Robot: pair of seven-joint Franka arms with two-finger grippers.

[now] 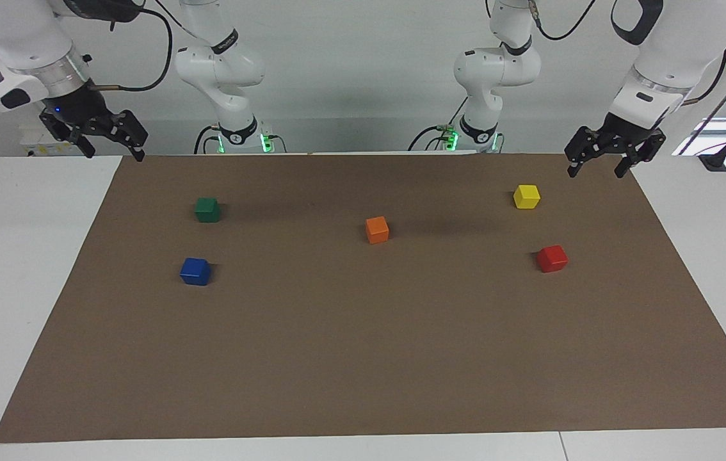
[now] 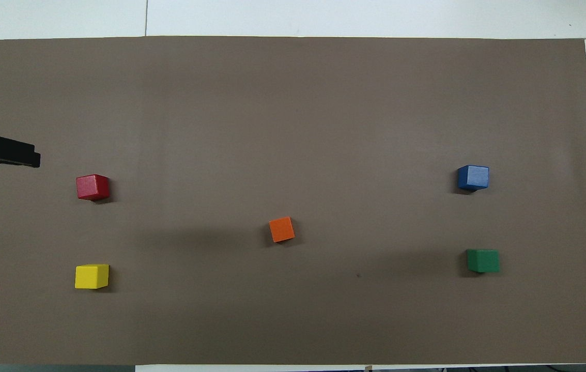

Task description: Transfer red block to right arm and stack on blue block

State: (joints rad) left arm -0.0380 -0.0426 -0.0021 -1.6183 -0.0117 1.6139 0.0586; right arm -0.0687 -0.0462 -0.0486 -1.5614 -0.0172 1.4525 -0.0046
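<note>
The red block [image 1: 552, 258] [image 2: 92, 187] sits on the brown mat toward the left arm's end of the table. The blue block [image 1: 195, 271] [image 2: 473, 177] sits on the mat toward the right arm's end. Both blocks stand alone with nothing on them. My left gripper [image 1: 596, 171] hangs open and empty in the air over the mat's edge at its own end, apart from the red block. My right gripper [image 1: 114, 153], with its blue wrist light, hangs open and empty over the mat's edge at its own end. Both arms wait.
A yellow block [image 1: 526, 196] lies nearer to the robots than the red block. A green block [image 1: 207, 209] lies nearer to the robots than the blue block. An orange block [image 1: 376, 229] lies mid-mat. The brown mat [image 1: 363, 358] covers most of the white table.
</note>
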